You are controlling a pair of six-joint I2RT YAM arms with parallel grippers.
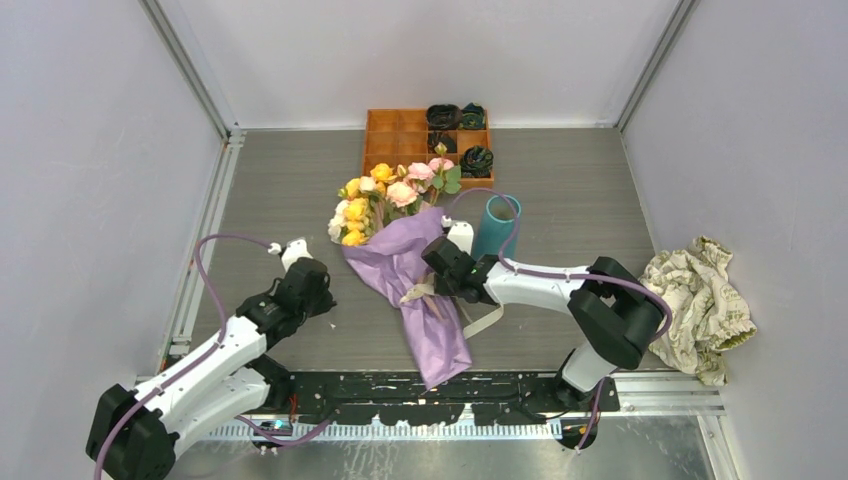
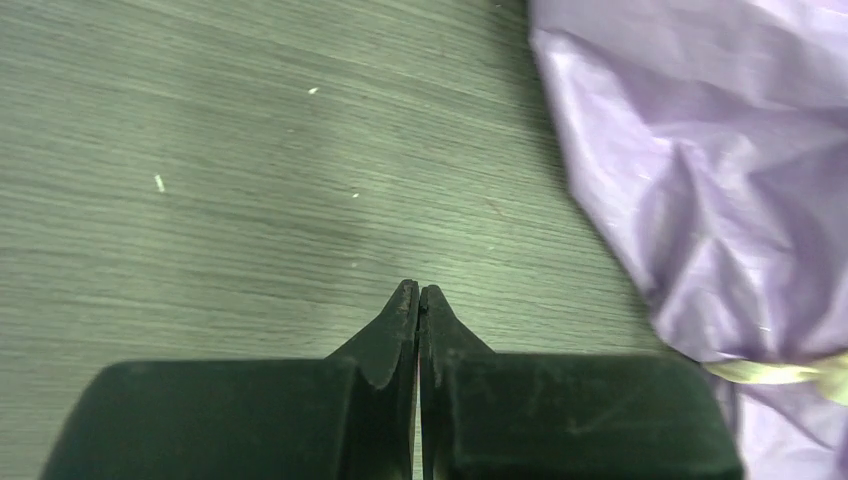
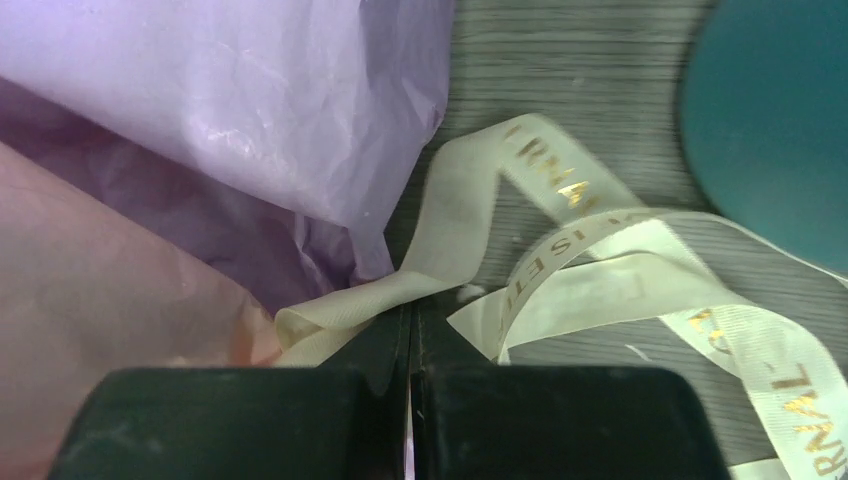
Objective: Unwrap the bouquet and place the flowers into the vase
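Bouquet (image 1: 400,262) is lying flat mid-worktop, paper tail pointing at the near edge and the flowers (image 1: 385,195) fanned out toward the far edge, heads almost at the orange tray (image 1: 385,140). Purple paper is wrapped round the stems, so the unwrap isn't done yet imo.

Right gripper (image 3: 410,318) is down at the tie point on the bouquet's right side. Its 2 fingers are closed tight, and the cream ribbon (image 3: 560,250) creases right where the tips meet. Looks pinched to me, prob bc pulling a loose end is the easy way to undo the bow. The rest of the ribbon loops loose on the worktop.

Left gripper (image 2: 418,296) is shut w/ nothing in it, hovering over bare worktop (image 2: 220,150) just left of the paper. It's not pinning the wrap down, so my guess is the whole bundle could just slide if the other arm tugs.

Vase (image 1: 495,225) stands upright just right of the bouquet, behind the right gripper, mouth up and nothing in it, so it's a short carry once the stems are free. It's narrow tho, and close enough to that wrist to get knocked over.

Crumpled beige cloth (image 1: 700,300) sits at the right edge, well apart from all this.
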